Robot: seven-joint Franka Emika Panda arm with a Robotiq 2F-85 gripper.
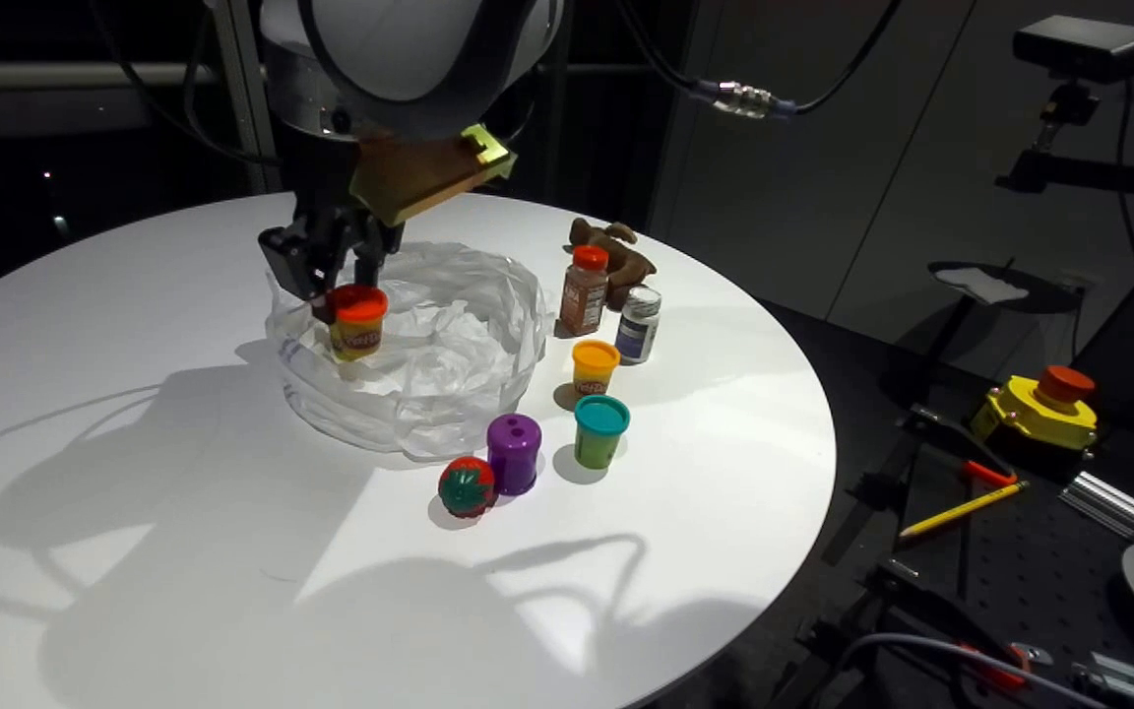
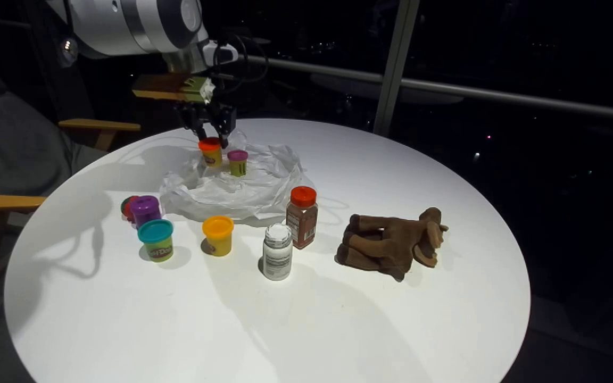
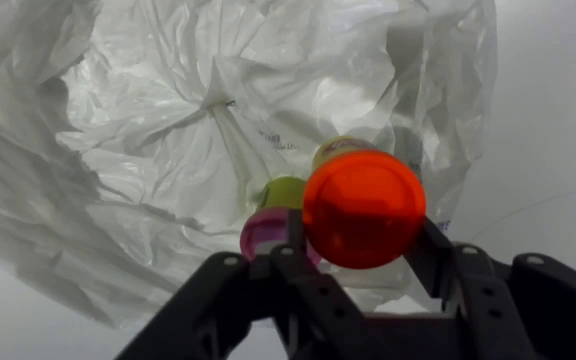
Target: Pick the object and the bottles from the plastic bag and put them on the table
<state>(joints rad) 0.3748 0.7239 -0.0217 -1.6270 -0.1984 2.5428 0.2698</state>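
My gripper (image 1: 339, 295) is shut on a yellow tub with a red lid (image 1: 358, 335), a finger on each side of the lid, also in the wrist view (image 3: 363, 205). The tub is upright over the crumpled white plastic bag (image 1: 459, 418); whether its base touches the bag is unclear. A tub with a pink lid (image 2: 238, 166) stands in the bag beside it, partly behind a finger in the wrist view (image 3: 258, 232). On the table outside the bag stand a red-capped bottle (image 2: 301, 223) and a white bottle (image 2: 277, 258).
A teal-lidded tub (image 1: 598, 438), an orange-lidded tub (image 1: 594, 369), a purple container (image 1: 514, 458) and a red and green ball-like toy (image 1: 467, 488) stand close to the bag. A brown plush toy (image 2: 391, 242) lies beyond the bottles. The round table edge (image 1: 828, 443) surrounds everything.
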